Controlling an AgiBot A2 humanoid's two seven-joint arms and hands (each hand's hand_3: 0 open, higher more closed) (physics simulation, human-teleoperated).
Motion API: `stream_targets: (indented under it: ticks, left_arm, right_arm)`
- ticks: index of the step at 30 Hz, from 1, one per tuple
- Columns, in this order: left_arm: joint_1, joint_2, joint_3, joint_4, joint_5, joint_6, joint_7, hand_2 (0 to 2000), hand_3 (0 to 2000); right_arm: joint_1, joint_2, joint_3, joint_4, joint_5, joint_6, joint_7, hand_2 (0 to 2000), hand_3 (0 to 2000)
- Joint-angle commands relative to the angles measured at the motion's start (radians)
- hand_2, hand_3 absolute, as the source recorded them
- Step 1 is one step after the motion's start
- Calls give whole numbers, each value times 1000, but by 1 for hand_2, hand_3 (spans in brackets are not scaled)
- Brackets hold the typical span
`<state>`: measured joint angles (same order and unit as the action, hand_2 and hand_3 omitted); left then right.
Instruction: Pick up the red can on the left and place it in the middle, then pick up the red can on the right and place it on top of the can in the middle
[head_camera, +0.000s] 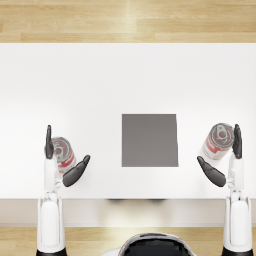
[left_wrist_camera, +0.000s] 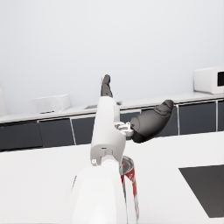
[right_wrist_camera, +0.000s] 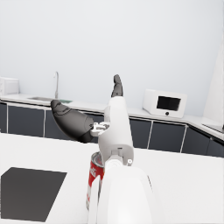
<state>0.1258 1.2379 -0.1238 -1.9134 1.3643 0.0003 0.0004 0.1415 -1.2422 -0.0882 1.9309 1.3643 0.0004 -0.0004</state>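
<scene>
A red and white can (head_camera: 63, 153) stands upright on the left of the white table (head_camera: 125, 80). My left hand (head_camera: 62, 160) is open around it, fingers on its outer side and thumb on its inner side, without touching. In the left wrist view this can (left_wrist_camera: 130, 183) shows partly behind my forearm, below the open left hand (left_wrist_camera: 131, 114). A second red can (head_camera: 218, 141) stands on the right, next to my open right hand (head_camera: 223, 159). In the right wrist view that can (right_wrist_camera: 96, 179) sits under the right hand (right_wrist_camera: 89, 114). A dark grey square mat (head_camera: 149, 140) lies in the middle.
The table's near edge runs just below both hands. A wooden floor strip (head_camera: 125, 20) lies beyond the table's far edge. In the wrist views a kitchen counter with a microwave (right_wrist_camera: 164, 103) and a sink tap (right_wrist_camera: 56, 83) stands far behind.
</scene>
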Motion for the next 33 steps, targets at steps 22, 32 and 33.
stream_targets:
  ticks: [22,32,33]
  left_arm:
    - [-100,72,-61,319,15,0,0,0,0]
    - [-34,80,-59,457,15,0,0,0,0]
    - [-34,81,-61,457,15,0,0,0,0]
  right_arm:
    - [-4,-45,-14,-470,15,0,0,0,0]
    - [97,-67,-3,-663,15,0,0,0,0]
    - [101,-69,-2,-663,15,0,0,0,0]
